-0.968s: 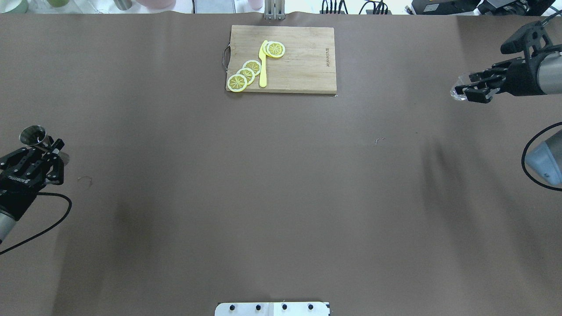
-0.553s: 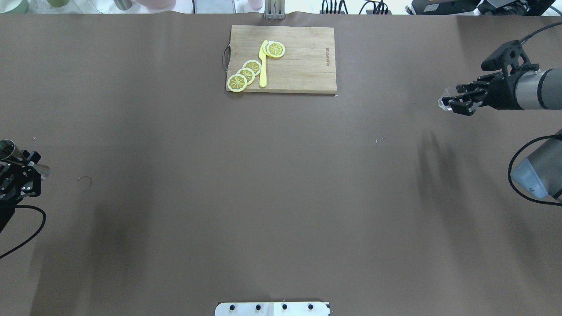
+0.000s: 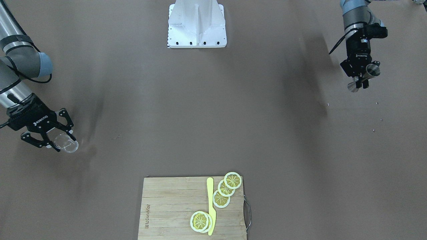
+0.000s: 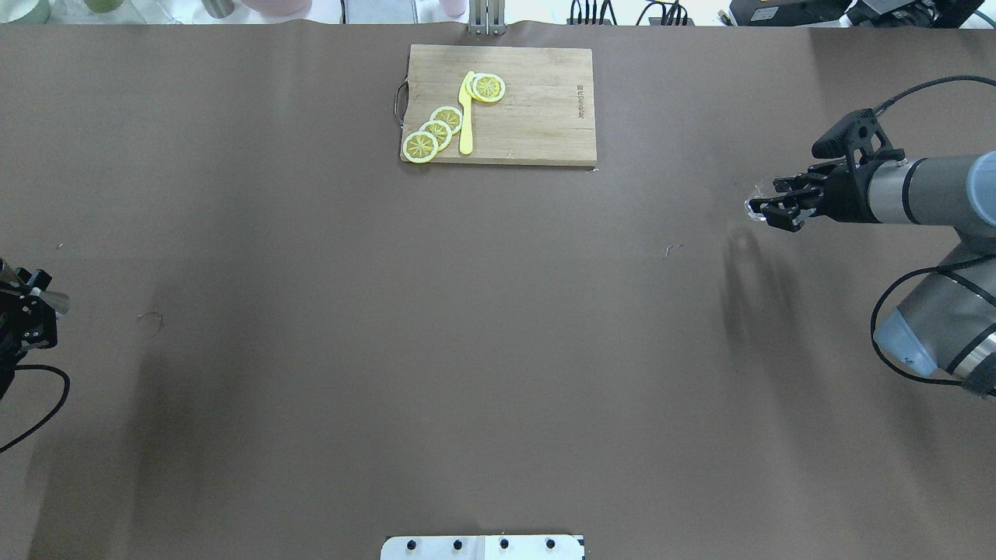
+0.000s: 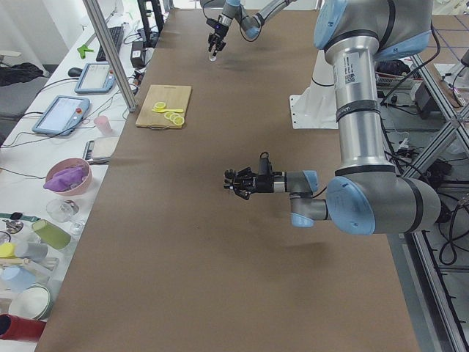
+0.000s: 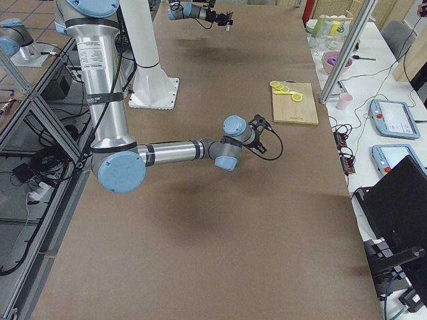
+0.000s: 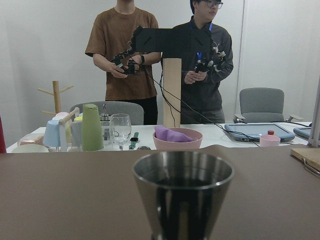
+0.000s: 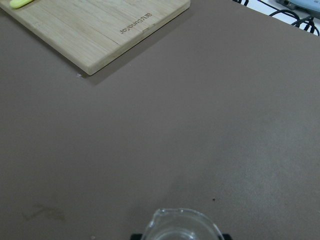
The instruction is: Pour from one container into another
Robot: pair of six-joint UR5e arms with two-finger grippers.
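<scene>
The steel jigger (image 3: 372, 70) is held at its waist by my left gripper (image 3: 362, 83), which is shut on it at the table's left end. In the overhead view only one end of the jigger (image 4: 56, 302) shows at the edge, beside the left gripper (image 4: 33, 313). The left wrist view looks at the jigger's upper cup (image 7: 182, 192), which stands upright. The clear glass tumbler (image 3: 67, 144) sits between the fingers of my right gripper (image 3: 64, 141), shut on it above the table's right side. It also shows in the overhead view, tumbler (image 4: 755, 206) and right gripper (image 4: 769, 212), and its rim (image 8: 182, 222) in the right wrist view.
A wooden cutting board (image 4: 537, 117) lies at the far middle with several lemon slices (image 4: 436, 132) and a yellow knife (image 4: 466, 113). The robot's base plate (image 4: 482, 547) is at the near edge. Two operators (image 7: 125, 55) stand behind a cluttered side table past the far edge.
The right gripper has carried the tumbler inward towards the table's middle and a little nearer. The left gripper has drawn back with the jigger to the overhead view's left edge.
</scene>
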